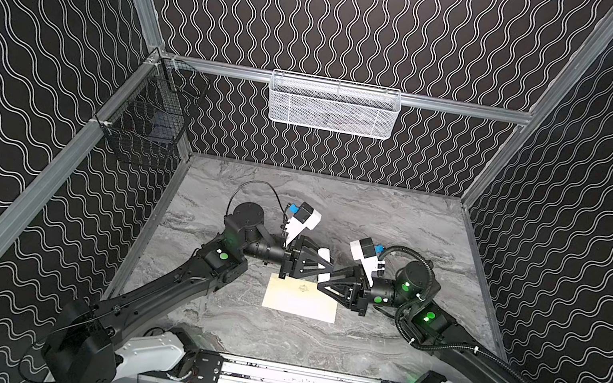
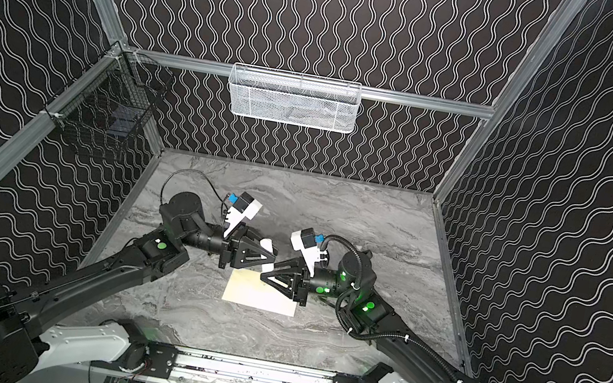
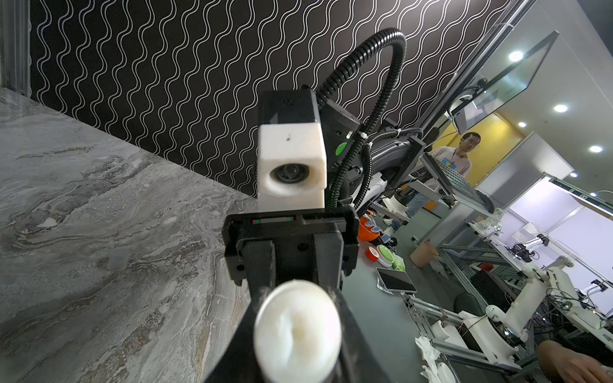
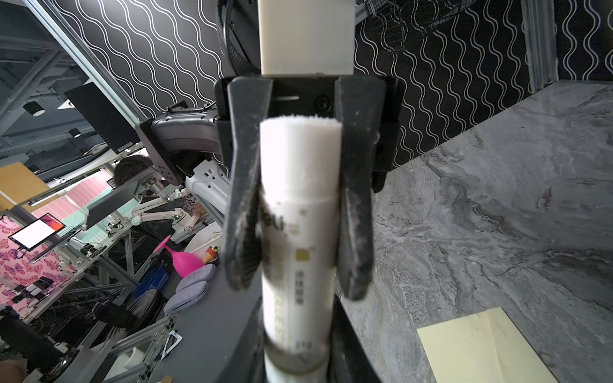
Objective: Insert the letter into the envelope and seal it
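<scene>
Both top views: flat cream-yellow paper envelope [image 1: 301, 303] [image 2: 259, 298], rectangular, matte, small dark ornamental mark near its far edge, flat on the grey marble-patterned desk [image 1: 396, 224] [image 2: 355, 217], midway between the left and right edges and nearer the front edge. Above its far edge, black angular left jaws and right jaws tip to tip, a white cylindrical glue stick [image 1: 324, 253] [image 2: 267, 244] crossing between them, its middle hidden by the left jaws. On the back rail, a white mesh basket [image 1: 333, 105] [image 2: 293, 98]; above the back left corner, a black wire basket [image 1: 149, 111] [image 2: 108, 104].

Left wrist view: round, smooth white end of the glue stick [image 3: 297, 331], shallow dimple at centre, close and blurred, wedged between the left jaws, narrowly parted. Beyond, the right jaws head-on, reaching in toward the stick.

Right wrist view: glue stick [image 4: 298, 215] lengthwise, plain white section with a ribbed far end clamped by the left jaws, dusty with white residue; worn labelled section, "eli" legible, finer print too blurred; near end pinched by the right jaws, parted only by the stick's width. Envelope [image 4: 481, 348] on the desk [image 4: 497, 199] apart from the stick, a diagonal flap edge across its face.
</scene>
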### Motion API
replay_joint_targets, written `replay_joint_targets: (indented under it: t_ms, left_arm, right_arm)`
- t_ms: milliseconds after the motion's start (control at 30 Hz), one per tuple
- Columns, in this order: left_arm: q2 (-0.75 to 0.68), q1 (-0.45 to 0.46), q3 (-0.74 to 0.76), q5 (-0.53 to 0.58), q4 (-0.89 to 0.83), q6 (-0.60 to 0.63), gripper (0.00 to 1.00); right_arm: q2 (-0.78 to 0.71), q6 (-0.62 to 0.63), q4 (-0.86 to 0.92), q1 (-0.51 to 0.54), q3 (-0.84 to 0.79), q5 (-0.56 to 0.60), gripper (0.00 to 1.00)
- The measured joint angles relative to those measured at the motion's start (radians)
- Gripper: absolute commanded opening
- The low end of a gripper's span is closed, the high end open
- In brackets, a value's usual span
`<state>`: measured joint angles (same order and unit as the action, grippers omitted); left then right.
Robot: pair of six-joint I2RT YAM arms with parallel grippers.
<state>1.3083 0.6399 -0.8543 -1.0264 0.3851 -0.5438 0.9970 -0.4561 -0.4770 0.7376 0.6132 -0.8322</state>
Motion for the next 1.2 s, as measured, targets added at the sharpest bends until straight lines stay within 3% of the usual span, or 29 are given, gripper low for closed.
replay_joint_targets:
  t_ms: [133,333,900,1200]
  left_arm:
    - [-0.012,0.006,0.012,0.025,0.002,0.0,0.47]
    - [-0.022,0.021,0.065,0.058,0.063,-0.008,0.5]
    - [-0.027,0.054,0.094,0.094,0.145,-0.034,0.27]
    - [-0.032,0.055,0.082,0.105,0.119,-0.031,0.02]
  right_arm:
    - [-0.025,0.001,0.014,0.002,0.014,0.041,0.0]
    - [-0.037,0.002,0.016,0.002,0.018,0.082,0.0]
    - [-0.039,0.014,0.048,0.004,0.023,0.095,0.0]
    - [-0.033,0.031,0.05,0.008,0.03,0.109,0.0]
